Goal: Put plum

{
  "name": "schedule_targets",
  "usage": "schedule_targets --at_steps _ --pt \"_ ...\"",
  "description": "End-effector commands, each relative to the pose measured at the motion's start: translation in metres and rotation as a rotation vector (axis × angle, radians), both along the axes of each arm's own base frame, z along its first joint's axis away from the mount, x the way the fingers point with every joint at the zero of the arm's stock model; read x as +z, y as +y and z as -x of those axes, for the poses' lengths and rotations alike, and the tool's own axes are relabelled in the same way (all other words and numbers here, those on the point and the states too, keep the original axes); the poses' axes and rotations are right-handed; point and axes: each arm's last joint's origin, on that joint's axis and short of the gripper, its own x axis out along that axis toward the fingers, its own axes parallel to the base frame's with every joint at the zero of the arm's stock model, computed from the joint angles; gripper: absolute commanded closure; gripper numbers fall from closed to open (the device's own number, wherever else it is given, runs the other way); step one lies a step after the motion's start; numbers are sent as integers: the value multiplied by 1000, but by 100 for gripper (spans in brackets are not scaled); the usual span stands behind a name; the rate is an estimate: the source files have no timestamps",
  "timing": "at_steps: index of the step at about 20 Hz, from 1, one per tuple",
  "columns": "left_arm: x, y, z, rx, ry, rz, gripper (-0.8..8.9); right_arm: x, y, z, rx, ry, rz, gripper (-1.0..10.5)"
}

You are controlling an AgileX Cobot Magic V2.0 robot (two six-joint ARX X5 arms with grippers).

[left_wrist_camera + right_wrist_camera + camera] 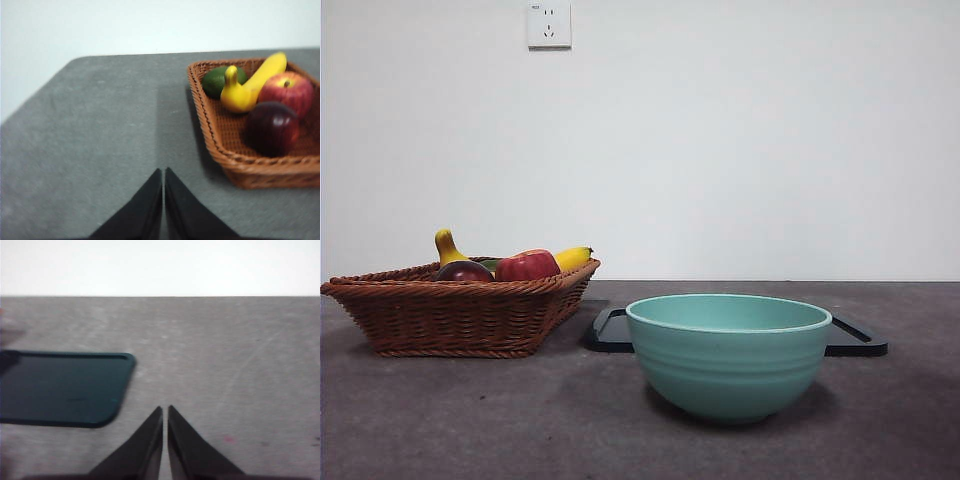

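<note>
- The plum point(272, 127) lies in the wicker basket point(235, 165), near the rim closest to the left arm, just beside the red apple point(286, 90); a banana point(252, 85) and a green fruit point(216, 81) lie behind them.
- In the front view the plum point(463, 271) barely shows above the basket point(460, 315) rim.
- The left gripper point(163, 172) hangs over bare tabletop point(100, 140) beside the basket, jaws closed and empty.
- The right gripper point(165, 410) waits over the tabletop near a dark tray point(60, 387), jaws closed too.
- Judgement: the reach is not yet begun; nothing is grasped.
- Next move probably calls for the left jaws to open, swing over the basket and descend on the plum without nudging the apple.
- The teal bowl point(728, 350) looks the likely destination, though the task does not name one.
</note>
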Motion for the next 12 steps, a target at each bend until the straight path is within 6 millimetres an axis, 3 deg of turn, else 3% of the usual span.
schedule_targets --at_steps 1,12 --pt "-8 0 -1 36 28 218 806 0 1 0 5 8 -129 940" --pt "4 -2 1 -4 14 425 805 11 2 1 21 -11 -314 940"
